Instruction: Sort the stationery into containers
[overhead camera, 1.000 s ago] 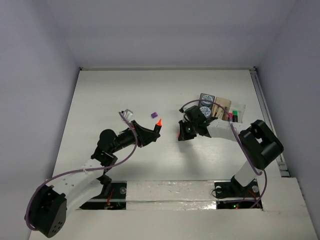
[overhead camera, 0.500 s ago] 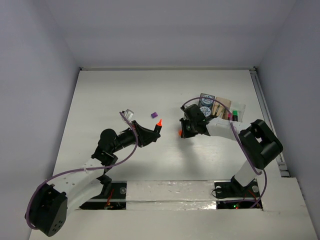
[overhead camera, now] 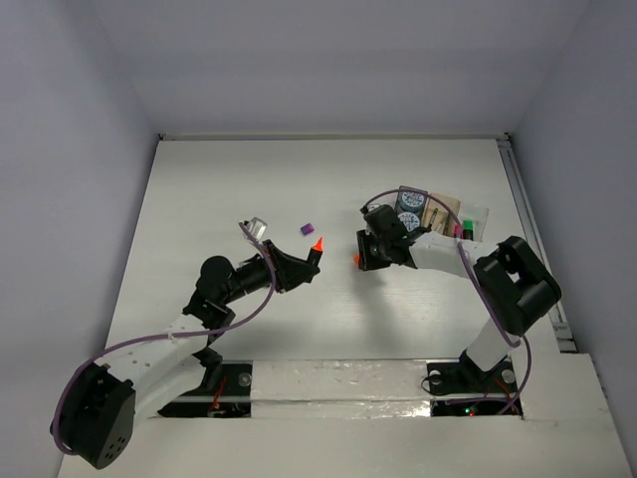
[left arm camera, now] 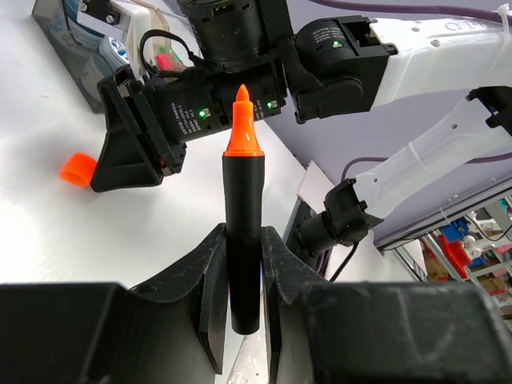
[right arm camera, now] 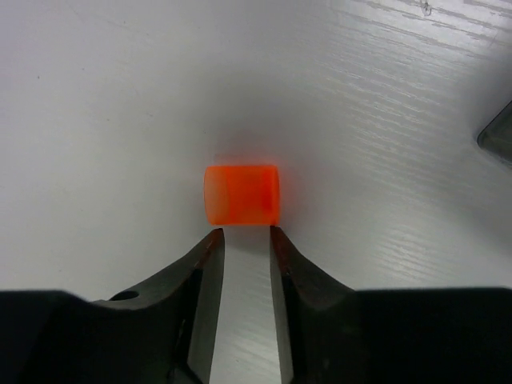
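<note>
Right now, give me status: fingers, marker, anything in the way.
Left fingers shut on uncapped orange highlighter. Right fingers open, orange cap loose on table, just beyond them. Nothing in between.

The right gripper (right arm camera: 244, 234) is opening. Its jaws, clamped tight a second ago, are parting a little. The orange cap (right arm camera: 241, 194) is lying loose on the table (overhead camera: 299, 179), just beyond the fingertips and touching neither of them. The gripper is also drawing back toward the clear box (overhead camera: 478, 215), so it is sitting slightly nearer the box than a second ago. The cap is ending up a touch closer to the box as well. It is resting on the side of the gripper that faces away from the box.
</note>
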### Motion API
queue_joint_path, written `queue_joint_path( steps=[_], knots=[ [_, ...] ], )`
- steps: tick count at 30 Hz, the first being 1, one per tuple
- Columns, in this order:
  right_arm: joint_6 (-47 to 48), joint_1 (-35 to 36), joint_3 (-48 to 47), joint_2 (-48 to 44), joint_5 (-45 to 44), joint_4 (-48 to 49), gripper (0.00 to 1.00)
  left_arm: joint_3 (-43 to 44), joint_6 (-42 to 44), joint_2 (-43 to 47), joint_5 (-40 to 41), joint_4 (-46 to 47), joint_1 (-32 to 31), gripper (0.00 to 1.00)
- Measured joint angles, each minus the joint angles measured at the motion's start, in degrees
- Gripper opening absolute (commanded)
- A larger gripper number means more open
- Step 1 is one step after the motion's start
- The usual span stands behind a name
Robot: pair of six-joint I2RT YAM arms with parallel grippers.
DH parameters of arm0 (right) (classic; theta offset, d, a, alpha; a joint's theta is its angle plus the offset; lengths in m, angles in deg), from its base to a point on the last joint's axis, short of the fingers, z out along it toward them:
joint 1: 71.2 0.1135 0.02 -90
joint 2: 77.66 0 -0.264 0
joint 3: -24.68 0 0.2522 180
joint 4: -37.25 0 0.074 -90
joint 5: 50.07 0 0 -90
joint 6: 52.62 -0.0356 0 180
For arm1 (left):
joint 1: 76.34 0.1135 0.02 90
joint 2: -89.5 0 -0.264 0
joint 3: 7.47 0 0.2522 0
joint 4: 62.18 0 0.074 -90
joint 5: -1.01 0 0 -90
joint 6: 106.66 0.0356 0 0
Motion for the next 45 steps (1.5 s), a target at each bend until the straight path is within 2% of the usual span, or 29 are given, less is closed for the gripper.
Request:
queue_joint_path(
  steps=[8, 14, 21, 34, 45],
  knots=[
    [-2.5, 0.0, 3.5, -3.3, 2.1, 2.1, 0.57, 0.0, 0.0, 0.3, 0.0, 0.0, 0.0, 0.0],
    [-8.1, 0.0, 6.8, -4.7, 5.4, 8.1, 0.57, 0.0, 0.0, 0.3, 0.0, 0.0, 0.0, 0.0],
    [-12.3, -0.4, 7.0, -3.3, 4.9, 13.3, 0.58, 0.0, 0.0, 1.4, 0.0, 0.0, 0.0, 0.0],
    [-13.0, -0.5, 2.1, 1.3, -0.9, 12.6, 0.59, 0.0, 0.0, 1.4, 0.0, 0.0, 0.0, 0.0],
    [-10.4, -0.5, -3.6, 5.5, -3.5, 9.4, 0.53, 0.0, 0.0, 1.4, 0.0, 0.0, 0.0, 0.0]
  ],
)
